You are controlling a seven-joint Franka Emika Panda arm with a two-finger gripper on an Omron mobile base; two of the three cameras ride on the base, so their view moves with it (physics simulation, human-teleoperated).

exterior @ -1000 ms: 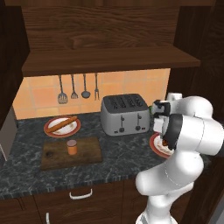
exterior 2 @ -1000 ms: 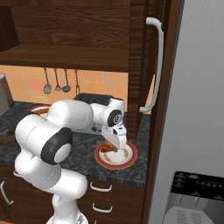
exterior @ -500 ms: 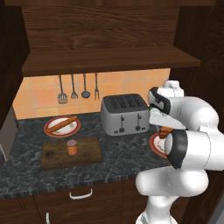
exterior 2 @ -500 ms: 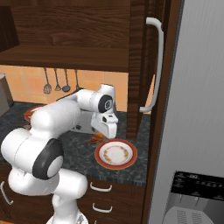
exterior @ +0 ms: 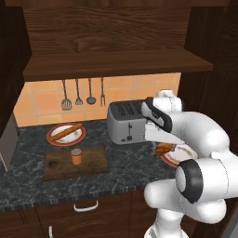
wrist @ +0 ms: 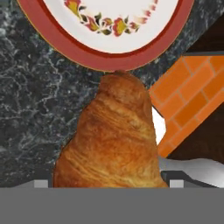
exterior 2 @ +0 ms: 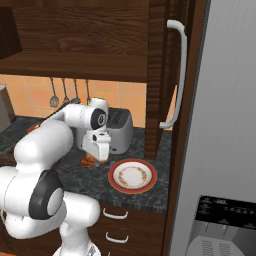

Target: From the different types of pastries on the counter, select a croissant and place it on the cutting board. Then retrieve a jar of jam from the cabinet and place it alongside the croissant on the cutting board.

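Note:
My gripper (exterior: pixel 163 146) is shut on the golden-brown croissant (exterior: pixel 161 150), which hangs just above the dark counter (exterior: pixel 125 169) in front of the toaster. In the right base view the croissant (exterior 2: pixel 89 162) hangs under the gripper (exterior 2: pixel 95 156), left of the empty red-rimmed plate (exterior 2: pixel 132 189). In the hand view the croissant (wrist: pixel 113 140) stands between the fingers, with the plate's rim (wrist: pixel 65 43) beyond it. The cutting board (exterior: pixel 93 163) lies at left with the orange jar of jam (exterior: pixel 76 156) upright on it. The cabinet shelf (exterior: pixel 116 65) spans the top.
A silver toaster (exterior: pixel 126 122) stands right behind the gripper. The long bread stick (exterior: pixel 66 132) lies on a second plate (exterior: pixel 52 139) at the back left. Utensils (exterior: pixel 83 93) hang on the tiled wall. A tall grey fridge (exterior 2: pixel 225 125) borders the counter on the right.
The gripper has lifted the croissant off the right-hand plate and carried it left, past the plate's rim, to a spot in front of the toaster.

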